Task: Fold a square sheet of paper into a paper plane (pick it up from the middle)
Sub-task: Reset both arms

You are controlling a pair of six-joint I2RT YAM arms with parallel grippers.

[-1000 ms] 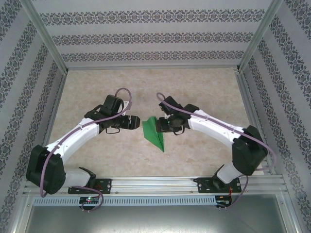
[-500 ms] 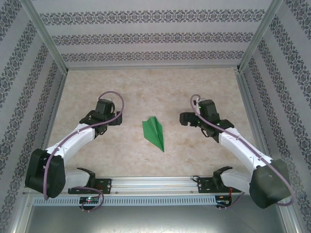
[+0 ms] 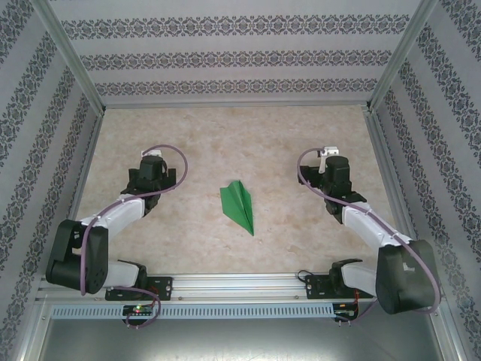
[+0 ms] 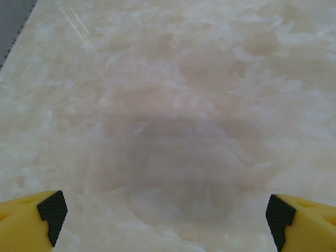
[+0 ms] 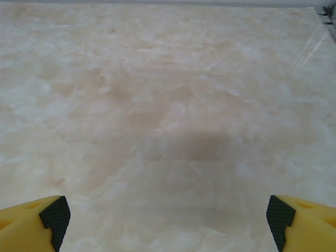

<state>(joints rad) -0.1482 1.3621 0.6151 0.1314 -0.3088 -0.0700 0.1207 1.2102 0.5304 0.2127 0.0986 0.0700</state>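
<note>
Midway between the two arms, on the beige marbled table (image 3: 225, 135), lies the paper plane (image 3: 239, 204): bright green, folded into a narrow dart, flat on the surface. Its pointed tip faces near and slightly right, its wider tail far and left. A lengthwise centre crease shows, with the right half a shade darker than the left. Edges look sharp, no loose flaps visible from above. Plane touches nothing but the table, well apart from both grippers.

Left arm (image 3: 113, 214) bent up on the left side, right arm (image 3: 368, 222) bent up on the right side, each wrist roughly level with the plane's tail. Left gripper (image 4: 167, 215) has its jaws spread wide, yellow fingers with black pads (image 4: 52, 210) at the two lower corners of its wrist view, nothing between them, bare table with a soft shadow below. Right gripper (image 5: 168, 215) likewise spread wide and empty, black pads (image 5: 55, 212) at the corners, bare table underneath. Metal rail (image 3: 240, 284) runs along the near edge, patterned walls (image 3: 225, 53) around
</note>
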